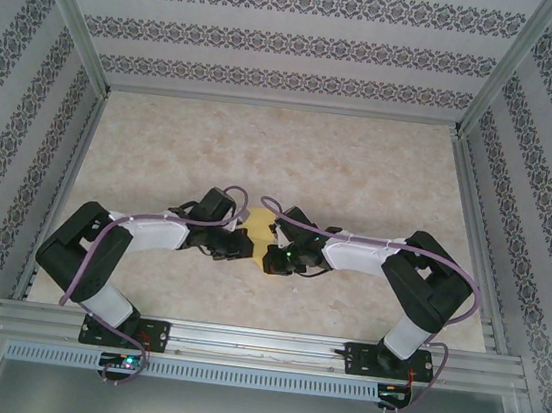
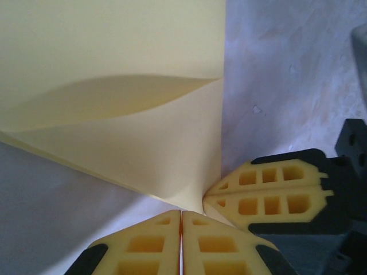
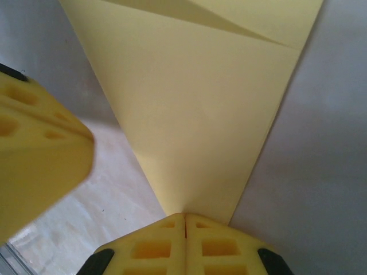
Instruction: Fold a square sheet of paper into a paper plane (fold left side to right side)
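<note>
At table [image 1: 361, 167] centre, right fingers [image 3: 172, 232] pinch yellow paper [image 3: 195, 114]; left fingers [image 2: 170, 232] closed beside.

A thin, plain yellow square sheet of paper [image 2: 132, 149] lay on the pale marbled surface [image 2: 287, 74]. Its upper layer bulged up in a shallow curved pocket, and its straight right edge ran down to a pointed lower corner. Just below that corner sat the left pincer [image 2: 181, 216], its blocky yellow fingers pressed together. To the right of the corner, the right pincer [image 2: 206, 197] touched the paper, its yellow fingers likewise closed.
</note>
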### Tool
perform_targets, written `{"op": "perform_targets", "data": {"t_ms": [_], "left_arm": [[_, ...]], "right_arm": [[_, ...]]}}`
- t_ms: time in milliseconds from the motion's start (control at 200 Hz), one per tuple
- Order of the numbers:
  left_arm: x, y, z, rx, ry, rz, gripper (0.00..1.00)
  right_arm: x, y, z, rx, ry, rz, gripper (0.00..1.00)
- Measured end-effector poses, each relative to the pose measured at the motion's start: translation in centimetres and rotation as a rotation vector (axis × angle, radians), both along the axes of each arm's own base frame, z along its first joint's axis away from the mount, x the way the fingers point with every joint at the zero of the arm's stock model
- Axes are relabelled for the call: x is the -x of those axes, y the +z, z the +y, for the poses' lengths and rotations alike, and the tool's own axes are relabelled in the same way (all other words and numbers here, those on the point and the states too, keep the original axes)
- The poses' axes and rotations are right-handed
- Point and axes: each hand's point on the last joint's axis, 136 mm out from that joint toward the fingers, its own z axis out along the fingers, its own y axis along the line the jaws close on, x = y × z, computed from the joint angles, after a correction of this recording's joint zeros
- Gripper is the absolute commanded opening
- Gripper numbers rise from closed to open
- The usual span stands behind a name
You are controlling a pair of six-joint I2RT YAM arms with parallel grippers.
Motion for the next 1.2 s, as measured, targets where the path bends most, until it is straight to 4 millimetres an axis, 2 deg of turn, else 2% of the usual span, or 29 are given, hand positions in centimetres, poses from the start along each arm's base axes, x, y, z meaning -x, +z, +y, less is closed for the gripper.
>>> {"op": "perform_targets", "data": {"t_ms": [170, 515, 739, 849, 1199], "left_arm": [[0.6, -1.3, -0.7, -0.008, -0.011, 0.034, 0.08], [0.4, -1.1, -0.9, -0.006, -0.005, 0.032, 0.08], [-0.4, 1.2, -1.1, 0.01, 0.003, -0.022, 0.08], [-0.6, 1.5, -1.5, 0.029, 0.0, -0.025, 0.07], [-1.1, 0.0, -2.5, 0.063, 0.012, 0.017, 0.06]], "right_arm": [[0.1, 0.0, 0.1, 0.008, 0.01, -0.005, 0.0], [0.1, -0.1, 0.0, 0.013, 0.012, -0.003, 0.0], [0.1, -0.1, 0.1, 0.016, 0.012, 0.0, 0.0], [0.1, -0.1, 0.1, 0.016, 0.012, 0.0, 0.0], [0.1, -0.2, 0.0, 0.017, 0.013, 0.003, 0.0]]}}
